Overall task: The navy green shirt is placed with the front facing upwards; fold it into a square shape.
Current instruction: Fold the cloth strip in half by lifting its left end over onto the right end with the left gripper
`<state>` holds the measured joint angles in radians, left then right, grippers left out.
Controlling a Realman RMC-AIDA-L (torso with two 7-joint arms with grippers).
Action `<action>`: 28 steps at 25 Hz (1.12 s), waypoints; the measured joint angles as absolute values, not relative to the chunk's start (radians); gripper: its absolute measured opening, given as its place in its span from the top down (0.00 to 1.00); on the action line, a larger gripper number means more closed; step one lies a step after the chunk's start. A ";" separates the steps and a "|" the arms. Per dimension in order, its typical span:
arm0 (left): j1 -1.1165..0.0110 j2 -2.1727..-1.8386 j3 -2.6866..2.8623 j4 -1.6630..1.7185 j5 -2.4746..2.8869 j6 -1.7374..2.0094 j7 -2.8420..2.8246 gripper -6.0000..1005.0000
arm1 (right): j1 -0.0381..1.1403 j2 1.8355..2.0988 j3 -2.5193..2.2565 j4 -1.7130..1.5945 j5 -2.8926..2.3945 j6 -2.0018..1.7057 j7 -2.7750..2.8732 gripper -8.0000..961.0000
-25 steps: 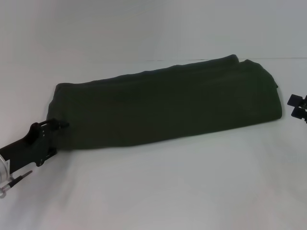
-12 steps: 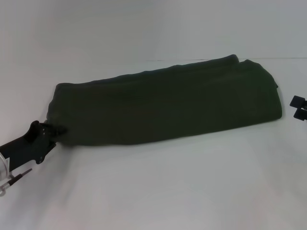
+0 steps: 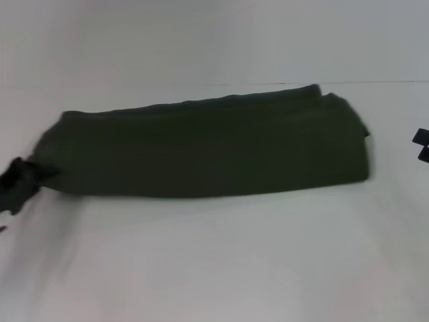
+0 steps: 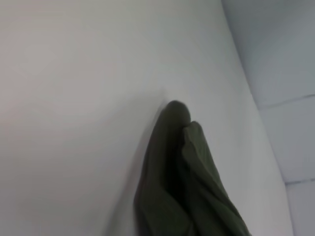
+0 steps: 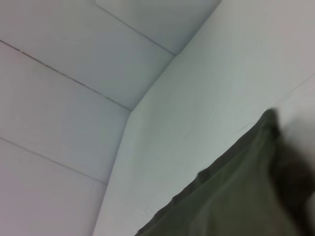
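Note:
The navy green shirt (image 3: 208,147) lies on the white table (image 3: 221,261) as a long folded band running left to right; its lettering and collar are hidden. My left gripper (image 3: 19,182) is at the far left edge of the head view, shut on the shirt's left end, which is drawn out to a point toward it. The left wrist view shows a bunched fold of the shirt (image 4: 182,177). My right gripper (image 3: 422,145) is at the far right edge, apart from the shirt's right end. The right wrist view shows the shirt's edge (image 5: 241,196).
The white table stretches in front of the shirt toward me. Pale walls (image 3: 201,40) rise close behind the shirt, and a wall corner (image 5: 129,110) shows in the right wrist view.
My left gripper has moved left toward the picture's edge and the whole shirt has slid left with it. My right gripper has drawn a little farther right.

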<state>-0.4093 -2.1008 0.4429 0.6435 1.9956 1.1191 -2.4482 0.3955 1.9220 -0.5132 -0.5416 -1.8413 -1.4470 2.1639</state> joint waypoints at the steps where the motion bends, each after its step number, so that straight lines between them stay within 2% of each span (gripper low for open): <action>1: -0.405 -2.098 0.437 0.653 1.996 1.116 -2.445 0.96 | 0.395 1.923 -0.511 -0.541 -1.841 -1.443 2.164 0.29; 7: -0.414 -2.067 0.392 0.667 2.035 1.039 -2.410 0.96 | 0.399 1.927 -0.507 -0.517 -1.841 -1.414 2.164 0.28; 10: -0.422 -2.062 0.376 0.668 2.069 1.006 -2.422 0.96 | 0.400 1.927 -0.508 -0.516 -1.842 -1.401 2.164 0.28; 18: -0.447 -2.063 0.376 0.684 2.019 1.130 -2.392 0.96 | 0.399 1.928 -0.507 -0.515 -1.840 -1.401 2.163 0.28; 20: -0.482 -2.063 0.379 0.699 1.963 1.251 -2.388 0.96 | 0.401 1.929 -0.508 -0.515 -1.841 -1.400 2.163 0.28; 28: -0.592 -2.074 0.411 0.741 1.933 1.357 -2.389 0.96 | 0.408 1.941 -0.510 -0.515 -1.842 -1.396 2.152 0.29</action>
<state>-0.5919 -2.0743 0.4108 0.7407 1.9326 1.3566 -2.3890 0.4081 1.9411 -0.5103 -0.5153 -1.8418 -1.3961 2.1523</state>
